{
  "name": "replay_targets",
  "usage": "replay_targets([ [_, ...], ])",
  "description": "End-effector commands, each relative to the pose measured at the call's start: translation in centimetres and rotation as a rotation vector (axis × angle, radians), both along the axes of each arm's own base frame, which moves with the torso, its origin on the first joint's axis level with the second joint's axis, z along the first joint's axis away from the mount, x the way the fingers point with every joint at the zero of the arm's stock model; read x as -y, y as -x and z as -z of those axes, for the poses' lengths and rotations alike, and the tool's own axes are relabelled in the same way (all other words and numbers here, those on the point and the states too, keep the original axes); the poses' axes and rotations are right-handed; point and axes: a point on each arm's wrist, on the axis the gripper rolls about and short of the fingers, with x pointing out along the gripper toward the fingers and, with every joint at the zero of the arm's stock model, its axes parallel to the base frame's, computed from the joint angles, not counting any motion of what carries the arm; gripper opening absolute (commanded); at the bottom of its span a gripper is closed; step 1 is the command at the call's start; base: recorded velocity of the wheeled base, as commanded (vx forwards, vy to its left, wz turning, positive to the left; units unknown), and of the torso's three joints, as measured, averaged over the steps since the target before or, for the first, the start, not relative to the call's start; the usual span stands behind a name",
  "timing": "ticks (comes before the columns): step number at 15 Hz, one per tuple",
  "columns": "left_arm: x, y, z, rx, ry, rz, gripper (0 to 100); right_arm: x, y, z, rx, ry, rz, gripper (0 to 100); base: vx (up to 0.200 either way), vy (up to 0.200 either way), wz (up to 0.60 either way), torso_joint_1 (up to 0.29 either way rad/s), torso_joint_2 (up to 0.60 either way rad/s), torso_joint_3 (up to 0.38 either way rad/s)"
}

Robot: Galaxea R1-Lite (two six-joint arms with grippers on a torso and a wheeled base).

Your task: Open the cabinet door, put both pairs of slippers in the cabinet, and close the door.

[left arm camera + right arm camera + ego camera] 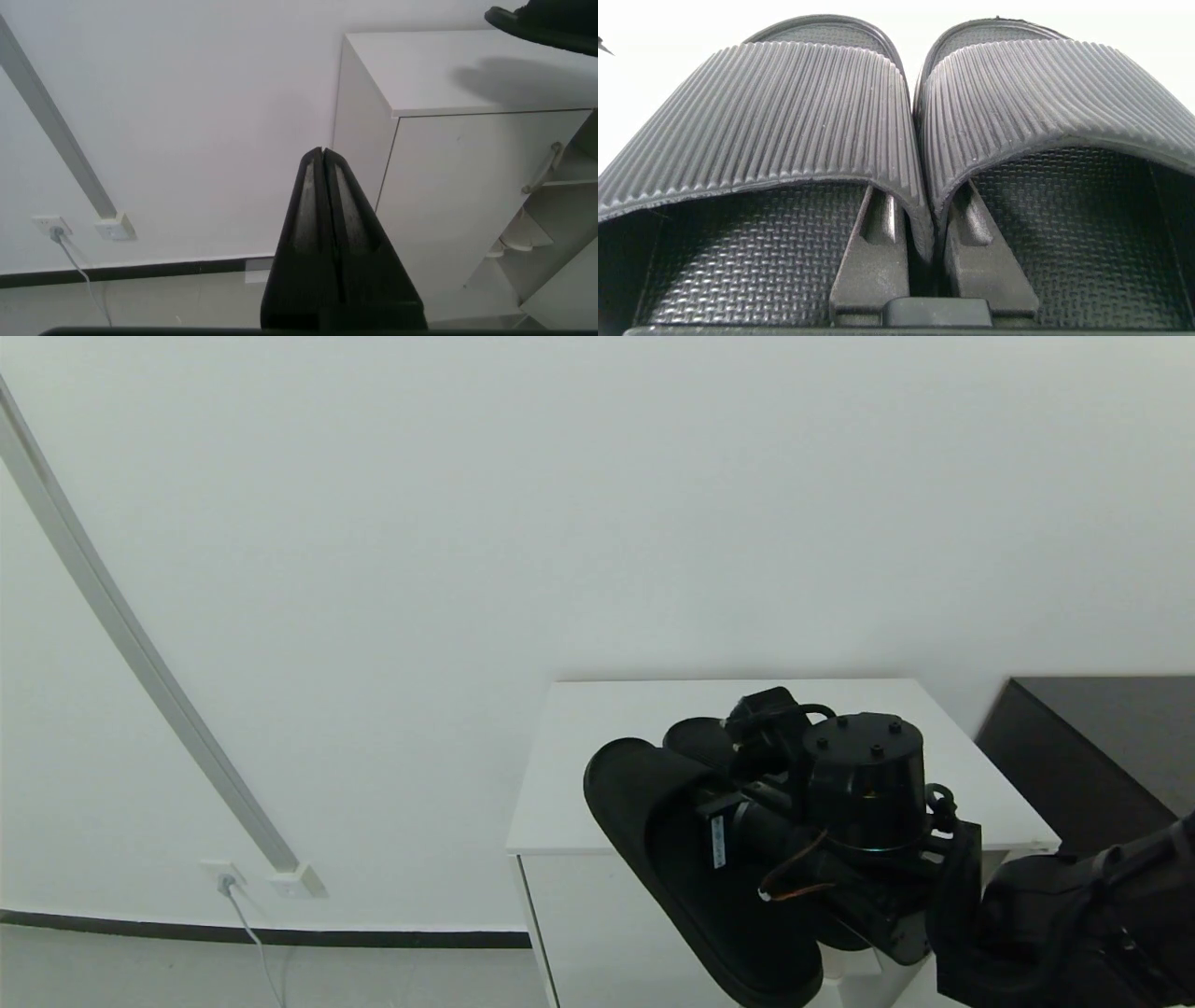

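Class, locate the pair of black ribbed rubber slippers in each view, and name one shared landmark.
Head view: pair of black ribbed rubber slippers, lower centre, before the white cabinet.
Left wrist view: slippers at the edge, over the cabinet.
Right wrist view: close up, straps side by side.
Landmark: the cabinet, head and left wrist views.

A bare indoor room, more test space than lived-in home: plain white wall (467,523), a grey cable duct (140,653) slanting down on the left, ending beside a plugged-in socket (222,875), dark skirting (280,936), one white cabinet (569,775), and a dark tabletop (1102,747) at the right.
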Motion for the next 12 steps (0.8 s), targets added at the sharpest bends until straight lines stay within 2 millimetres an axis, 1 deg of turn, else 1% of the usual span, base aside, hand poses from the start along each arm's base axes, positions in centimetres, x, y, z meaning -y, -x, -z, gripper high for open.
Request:
replay_targets([
  [1,0.0,-0.01,0.03,-0.001,0.0,0.0,0,0.09,0.15,-0.12,0.002,-0.002,-0.001,0,0.0,0.0,0.0,0.0,0.0,0.0],
  [3,0.0,0.0,-0.01,0.001,0.0,0.0,0,0.05,0.25,0.05,-0.001,0.004,-0.004,0,0.0,0.0,0.0,0.0,0.0,0.0],
  [12,0.0,-0.01,0.03,-0.001,0.0,0.0,0,-0.01,0.34,0.45,-0.01,0.015,-0.006,0,-0.2,0.0,0.0,0.003,0.0,0.001],
])
